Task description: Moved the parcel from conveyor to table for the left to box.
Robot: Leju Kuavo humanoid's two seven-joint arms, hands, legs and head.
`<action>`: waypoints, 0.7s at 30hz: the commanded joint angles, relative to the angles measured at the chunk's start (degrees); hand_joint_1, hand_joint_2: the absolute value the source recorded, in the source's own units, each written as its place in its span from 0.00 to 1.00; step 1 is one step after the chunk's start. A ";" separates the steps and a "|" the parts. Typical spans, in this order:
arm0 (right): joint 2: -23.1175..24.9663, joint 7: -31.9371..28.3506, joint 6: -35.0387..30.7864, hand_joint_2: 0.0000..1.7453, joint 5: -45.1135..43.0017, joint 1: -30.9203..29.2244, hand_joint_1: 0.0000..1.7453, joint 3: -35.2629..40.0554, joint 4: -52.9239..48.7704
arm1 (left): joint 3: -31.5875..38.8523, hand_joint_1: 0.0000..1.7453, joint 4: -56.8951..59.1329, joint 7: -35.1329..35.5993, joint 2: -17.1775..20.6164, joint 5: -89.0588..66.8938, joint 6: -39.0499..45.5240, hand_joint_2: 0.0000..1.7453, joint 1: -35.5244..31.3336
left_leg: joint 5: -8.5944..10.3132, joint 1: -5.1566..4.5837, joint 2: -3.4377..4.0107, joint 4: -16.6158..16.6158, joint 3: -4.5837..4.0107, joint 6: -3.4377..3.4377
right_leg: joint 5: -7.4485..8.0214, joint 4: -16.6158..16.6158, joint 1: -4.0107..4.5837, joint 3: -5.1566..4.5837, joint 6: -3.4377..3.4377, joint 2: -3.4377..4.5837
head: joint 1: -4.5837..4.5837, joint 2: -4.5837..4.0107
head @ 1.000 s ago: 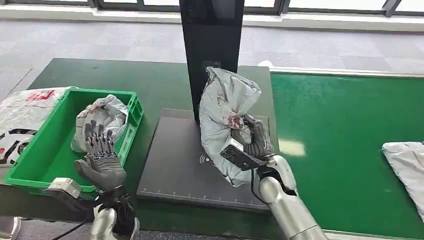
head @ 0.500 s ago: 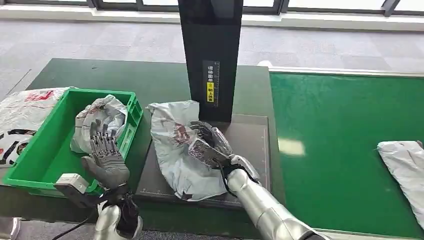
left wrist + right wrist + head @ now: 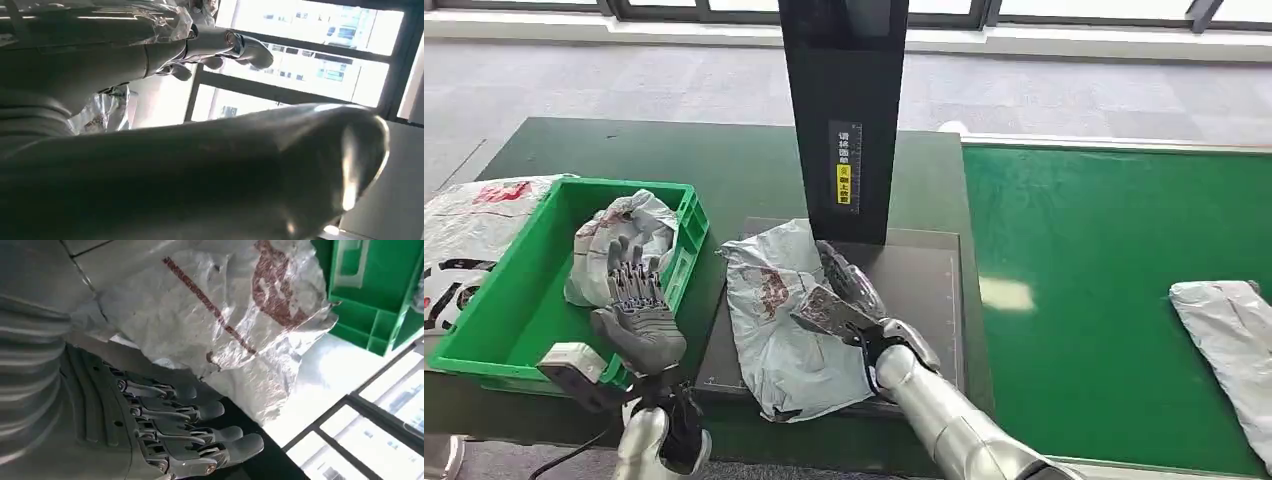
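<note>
A crumpled grey parcel (image 3: 774, 325) with red print lies flat on the left part of the dark scanner plate (image 3: 924, 290). My right hand (image 3: 844, 295) lies against the parcel's right side with its fingers stretched out, gripping nothing. The right wrist view shows the same parcel (image 3: 220, 325) beside the straight fingers (image 3: 200, 410) of my right hand (image 3: 165, 425). Left of the parcel, my left hand (image 3: 636, 305) is raised at the front corner of the green box (image 3: 484, 290), fingers apart and empty. Another grey parcel (image 3: 629, 235) lies inside the box.
A tall black post (image 3: 844, 110) rises from the back of the plate. The green conveyor (image 3: 1104, 280) runs on the right with another grey parcel (image 3: 1229, 330) at its edge. A white printed bag (image 3: 464, 220) lies left of the box.
My right hand swung the parcel from upright by the post down and left onto the plate, then its fingers came off it. My left hand stayed about where it was.
</note>
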 commanded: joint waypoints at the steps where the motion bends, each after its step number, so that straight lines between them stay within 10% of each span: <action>1: -3.22 0.63 -1.95 1.00 0.83 0.54 0.00 2.11 -0.08 | -1.70 0.00 2.18 0.15 -1.58 -1.46 1.34 0.00 -3.91 | 0.10 0.04 -0.32 -0.02 -0.13 0.12 | 0.03 -0.14 0.08 0.07 -0.07 -0.41 | 0.00 0.00; 10: -8.03 -3.20 -9.41 1.00 0.00 11.97 0.00 2.07 -21.39 | -11.40 0.00 5.32 0.15 2.95 -12.70 9.44 0.00 -4.66 | 0.09 0.00 -0.39 -0.08 -0.10 0.13 | 0.02 -0.20 0.03 0.14 -0.07 -0.51 | 0.00 0.00; 17: -14.83 -4.90 -19.67 1.00 1.17 35.55 0.00 2.28 -58.54 | -22.80 0.00 17.16 9.16 8.92 -41.29 19.15 0.00 -9.53 | 0.15 -0.03 -0.95 -0.21 -0.02 0.11 | -0.09 -0.35 0.01 0.35 -0.10 -1.07 | 0.00 0.00; 21: -14.98 -4.81 -19.50 1.00 1.10 35.57 0.00 2.27 -58.91 | -22.66 0.00 16.94 9.18 8.91 -41.41 19.02 0.00 -9.40 | 0.02 -0.02 -0.47 -0.14 -0.07 0.13 | -0.04 -0.24 0.00 0.20 -0.07 -0.60 | 0.00 0.00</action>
